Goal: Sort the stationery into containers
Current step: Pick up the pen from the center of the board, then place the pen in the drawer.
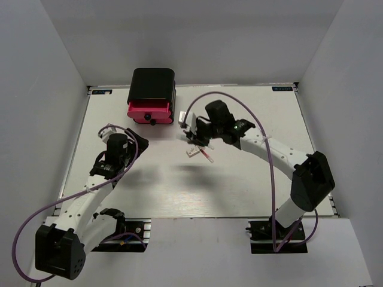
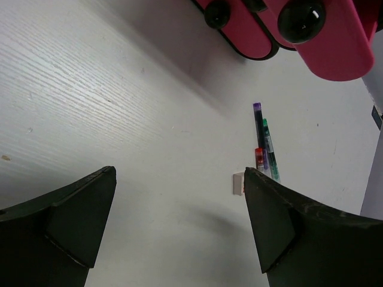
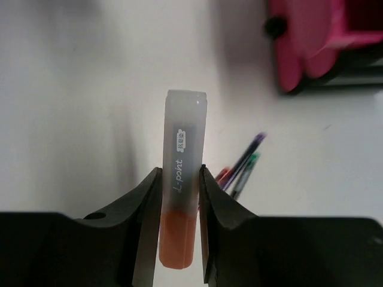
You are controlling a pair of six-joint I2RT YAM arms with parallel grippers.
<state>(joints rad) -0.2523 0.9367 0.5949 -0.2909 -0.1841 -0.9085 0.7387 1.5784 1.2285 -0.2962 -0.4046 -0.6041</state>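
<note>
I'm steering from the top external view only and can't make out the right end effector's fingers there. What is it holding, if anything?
Observer: The right end effector is shut on a grey marker with an orange end.
Operator: And the left one?
Observer: The left end effector is open, with nothing in it.
Operator: What lies ahead of it?
Observer: A purple-capped pen and a green-capped pen side by side, near a small white block.

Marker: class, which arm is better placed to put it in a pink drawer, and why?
Right arm: its jaws grip the marker near the pink drawers; the left arm has open, empty jaws.
</note>
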